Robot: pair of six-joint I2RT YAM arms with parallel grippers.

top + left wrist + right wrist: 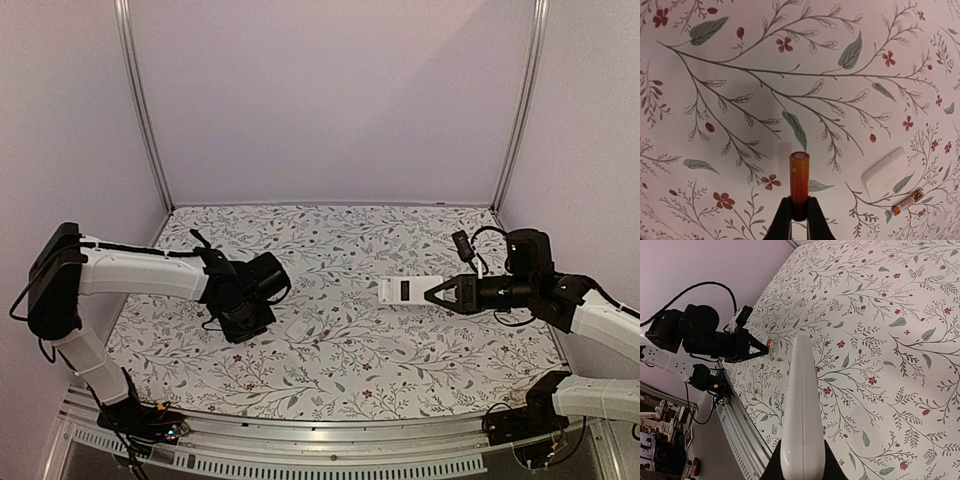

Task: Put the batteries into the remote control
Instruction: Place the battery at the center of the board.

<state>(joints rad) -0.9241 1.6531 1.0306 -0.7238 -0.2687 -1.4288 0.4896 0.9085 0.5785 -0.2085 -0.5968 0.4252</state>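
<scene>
One battery [799, 180], an orange-red cylinder, lies sideways between the fingers of my left gripper [799, 216], which is shut on one end of it above the floral cloth. A second battery [907, 202] lies on the cloth at the lower right, close to the flat white cover plate [885, 170]. My right gripper [437, 293] is shut on one end of the white remote control [410, 290], held above the table with its dark recess facing up. The right wrist view shows the remote control [801, 405] edge-on. My left gripper [240, 318] hangs left of centre.
The cover plate [298, 328] lies on the floral tablecloth [340, 240] between the two arms. Lilac walls with metal posts [143, 110] enclose the back and sides. A metal rail [330, 440] runs along the near edge by the arm bases.
</scene>
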